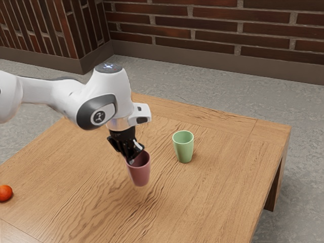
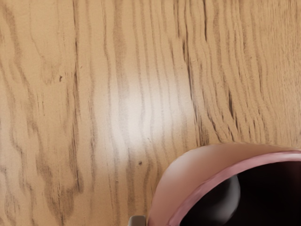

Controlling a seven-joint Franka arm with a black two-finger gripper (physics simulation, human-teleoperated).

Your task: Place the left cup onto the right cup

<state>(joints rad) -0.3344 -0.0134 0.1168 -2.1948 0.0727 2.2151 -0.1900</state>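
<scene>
**Right, pink cup (image 1: 139, 171) pinched at the rim, green cup (image 1: 183, 146) standing apart**

Here we are at the wooden table (image 1: 212, 197), and our black gripper (image 1: 134, 153) is down on the pink cup. The jaws are pinching its rim: one of the fingers (image 1: 128, 148) sits on the outside of the wall and the other reaches inside the mouth. The cup hangs below our hand with its mouth up and leans a little. From the side we cannot tell whether its base touches the wood.

Over toward the exterior view's right, and a bit farther back, the green cup stands upright on the table with its mouth open to the ceiling. It is near the pink one but clearly apart from it, with bare wood between the two.

From our wrist, the pink cup (image 2: 197, 179) looms close under the hand. We see its curved outer wall, its thin rim and the dark hollow inside, with wood grain (image 2: 94, 94) running past beside it.

Our white arm (image 1: 76, 98) reaches in from the exterior view's left. A small orange ball (image 1: 4, 193) lies at the table's near left edge, well away from both cups, and a brick wall (image 1: 228, 25) runs behind.
</scene>
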